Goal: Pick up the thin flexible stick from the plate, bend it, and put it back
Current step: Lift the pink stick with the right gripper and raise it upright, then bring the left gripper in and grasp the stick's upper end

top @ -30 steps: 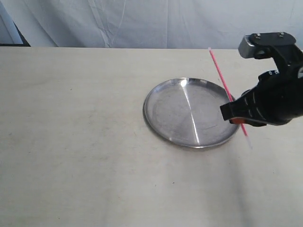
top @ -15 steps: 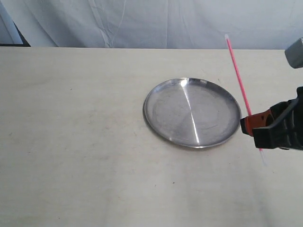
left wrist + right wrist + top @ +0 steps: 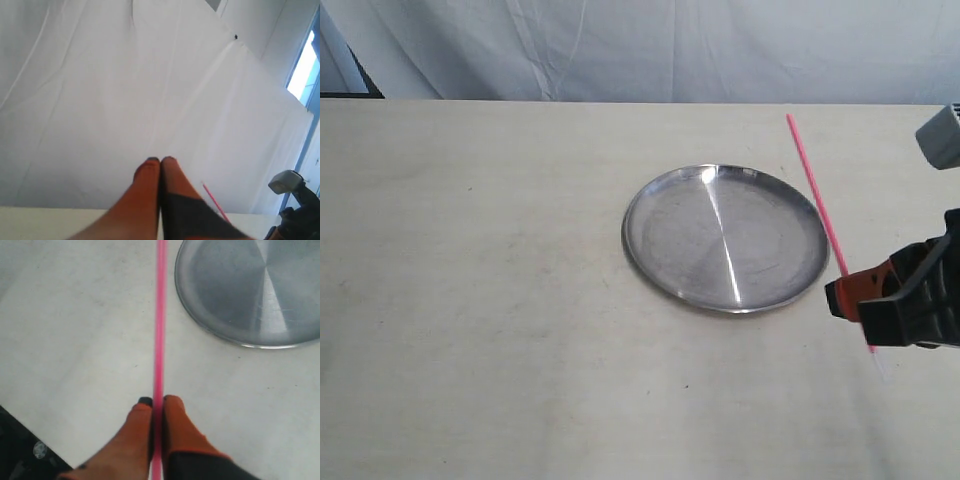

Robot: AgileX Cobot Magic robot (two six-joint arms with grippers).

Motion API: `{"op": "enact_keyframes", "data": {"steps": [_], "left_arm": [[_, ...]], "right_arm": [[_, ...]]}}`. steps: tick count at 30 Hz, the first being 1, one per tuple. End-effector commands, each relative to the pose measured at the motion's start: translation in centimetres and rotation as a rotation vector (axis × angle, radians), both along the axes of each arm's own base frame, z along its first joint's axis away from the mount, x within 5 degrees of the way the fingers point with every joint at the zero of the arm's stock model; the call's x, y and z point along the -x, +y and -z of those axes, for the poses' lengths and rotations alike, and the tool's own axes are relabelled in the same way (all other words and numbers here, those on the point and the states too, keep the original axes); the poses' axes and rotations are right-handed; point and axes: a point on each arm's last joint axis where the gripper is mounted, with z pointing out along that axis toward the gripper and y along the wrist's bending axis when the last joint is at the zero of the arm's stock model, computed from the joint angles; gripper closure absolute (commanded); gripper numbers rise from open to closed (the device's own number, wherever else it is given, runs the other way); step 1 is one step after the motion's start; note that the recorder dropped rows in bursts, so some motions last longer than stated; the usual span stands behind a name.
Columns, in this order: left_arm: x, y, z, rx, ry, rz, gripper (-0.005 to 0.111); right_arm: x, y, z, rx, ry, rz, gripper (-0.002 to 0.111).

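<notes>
Plate one, stick one, pinched by right claw

The plate lies on the table, right of its middle. My right gripper hangs just right of the plate's rim. The thin flexible stick, pinched in it, slants back along that rim.

Bright even light, streak of glare across the plate, soft-focus wrist views, faint shadows
</notes>
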Motion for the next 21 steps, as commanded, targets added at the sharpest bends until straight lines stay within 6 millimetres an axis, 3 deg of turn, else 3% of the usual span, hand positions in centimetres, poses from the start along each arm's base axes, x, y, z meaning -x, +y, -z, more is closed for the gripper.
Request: {"op": "enact_keyframes", "data": {"steps": [1, 4, 9, 12, 16, 21], "left_arm": [[0.0, -0.8, -3.9, -0.156, -0.089, 0.038, 0.107], [-0.8, -1.9, -6.1, -0.250, -0.116, 0.133, 0.107], [-3.5, -4.0, -7.7, -0.204, 0.045, 0.464, 0.107], [-5.1, -4.9, -7.6, -0.152, 0.203, 0.661, 0.107], [-8.6, -5.8, -6.7, -0.093, 0.430, 0.731, 0.107], [-9.5, -6.6, -6.8, -0.110, 0.470, 0.781, 0.107]], "right_arm": [[0.3, 0.3, -0.1, -0.037, 0.005, -0.019, 0.109], [0.3, 0.6, -0.4, -0.075, -0.013, -0.050, 0.109], [0.7, 1.5, -1.0, -0.166, -0.047, -0.131, 0.109], [1.3, 1.4, -1.3, -0.195, -0.099, -0.117, 0.109], [2.9, 1.2, -1.0, -0.247, -0.134, -0.112, 0.109], [3.3, 1.3, 0.4, -0.274, -0.126, -0.108, 0.109]]}}
